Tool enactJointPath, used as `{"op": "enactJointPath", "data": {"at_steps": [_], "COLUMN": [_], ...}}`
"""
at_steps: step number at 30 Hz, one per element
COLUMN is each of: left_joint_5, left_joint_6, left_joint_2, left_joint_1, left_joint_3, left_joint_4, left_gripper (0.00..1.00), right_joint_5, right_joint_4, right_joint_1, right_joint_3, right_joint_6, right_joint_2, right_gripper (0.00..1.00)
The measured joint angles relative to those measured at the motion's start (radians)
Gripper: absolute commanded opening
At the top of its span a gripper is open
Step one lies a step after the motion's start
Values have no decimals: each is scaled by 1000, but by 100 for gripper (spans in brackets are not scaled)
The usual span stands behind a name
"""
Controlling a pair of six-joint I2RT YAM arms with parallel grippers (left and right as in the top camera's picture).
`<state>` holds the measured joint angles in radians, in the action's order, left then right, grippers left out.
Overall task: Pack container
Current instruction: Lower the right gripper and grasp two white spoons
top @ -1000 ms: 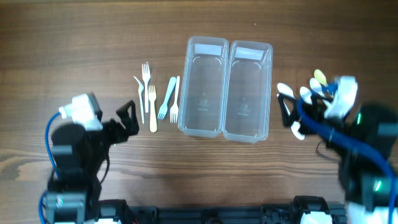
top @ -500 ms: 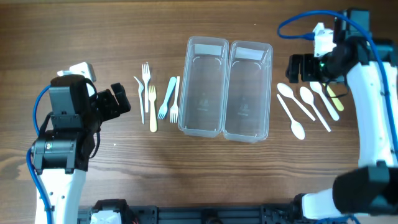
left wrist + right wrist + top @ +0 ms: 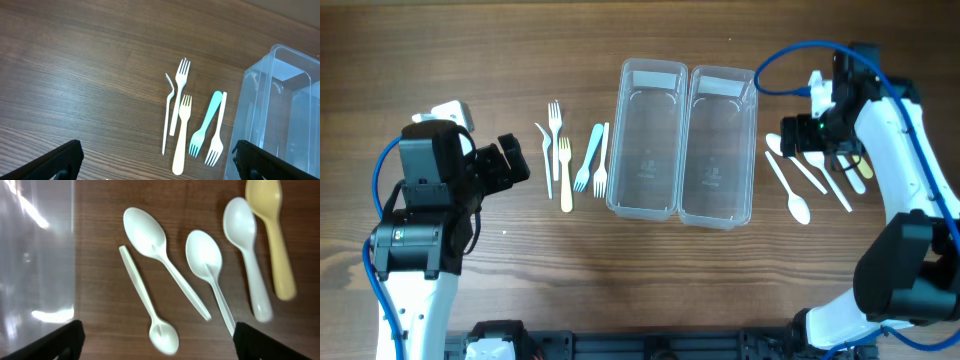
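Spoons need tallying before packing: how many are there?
5, all on the table beside the clear bin: one small white spoon nearest it, three larger white spoons next, one yellow spoon farthest. None seems hidden.

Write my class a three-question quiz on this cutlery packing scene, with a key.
1. How many forks lie beside the two clear containers? A three, B five, C seven.
2. True or false: both containers are empty.
3. Fill in: among the spoons, one is not white but ____.
Key: 1 B; 2 true; 3 yellow.
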<state>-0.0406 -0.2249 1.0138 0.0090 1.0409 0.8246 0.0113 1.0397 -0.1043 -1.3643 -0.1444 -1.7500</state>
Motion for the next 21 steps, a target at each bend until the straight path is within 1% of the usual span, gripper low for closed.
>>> {"op": "enactJointPath", "data": {"at_steps": [3, 4, 5, 8, 16, 19, 21], "left_joint_5": [0, 0, 0, 0, 0, 0, 0], "left_joint_6": [0, 0, 0, 0, 0, 0, 0], "left_joint_2": [0, 0, 0, 0, 0, 0, 0], "left_joint_1": [0, 0, 0, 0, 0, 0, 0], "left_joint_3": [0, 0, 0, 0, 0, 0, 0], "left_joint_4": [3, 3, 3, 3, 2, 3, 3], "left_gripper": [100, 100, 100, 100, 100, 100, 100], "right_joint_5": [26, 31, 39, 52, 79, 81, 84], "right_joint_4": [-51, -59, -77, -102, -227, -261, -286], "right_joint_1": [-5, -5, -5, -5, -5, -5, -5], "right_joint_3": [85, 101, 128, 158, 277, 325, 348], "right_joint_6": [-31, -37, -42, -46, 16, 34, 43], "right_joint_2": [0, 0, 0, 0, 0, 0, 0], "right_gripper": [84, 82, 77, 68, 65, 60, 54]}}
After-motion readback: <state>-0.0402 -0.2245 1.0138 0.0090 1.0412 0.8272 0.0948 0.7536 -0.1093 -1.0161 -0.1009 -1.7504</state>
